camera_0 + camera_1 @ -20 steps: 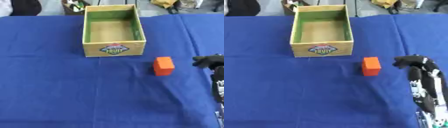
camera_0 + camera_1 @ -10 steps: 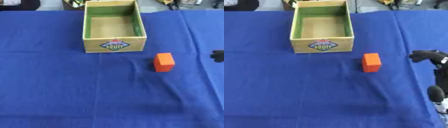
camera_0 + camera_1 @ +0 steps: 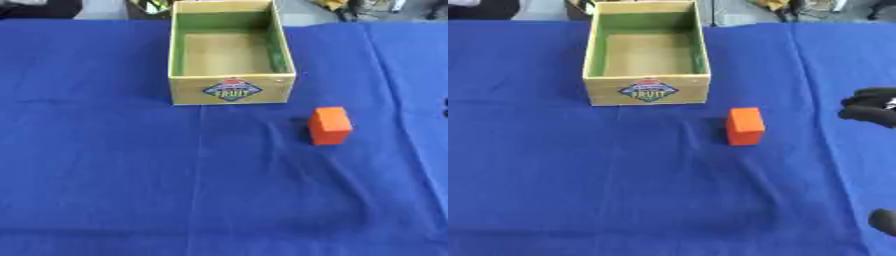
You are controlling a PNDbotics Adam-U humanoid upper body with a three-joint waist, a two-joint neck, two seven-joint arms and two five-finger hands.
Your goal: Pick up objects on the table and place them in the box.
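Only the black fingers of the robot's right hand (image 3: pixel 871 108) show, at the right edge of the right eye view, above the blue cloth; whether they are curled or straight cannot be told, and they hold nothing that can be seen. Well apart from them, toward the left, an orange block (image 3: pixel 745 126) stands upright on the counter (image 3: pixel 553 190), touched by nothing. Beyond the block, up and to its left, sits the wooden box (image 3: pixel 647 90), open at the top, its green-sided inside bare, with a "FRUIT" label on its near wall. A dark rounded shape (image 3: pixel 884 220) pokes in at the lower right corner of the same view. No left hand appears.
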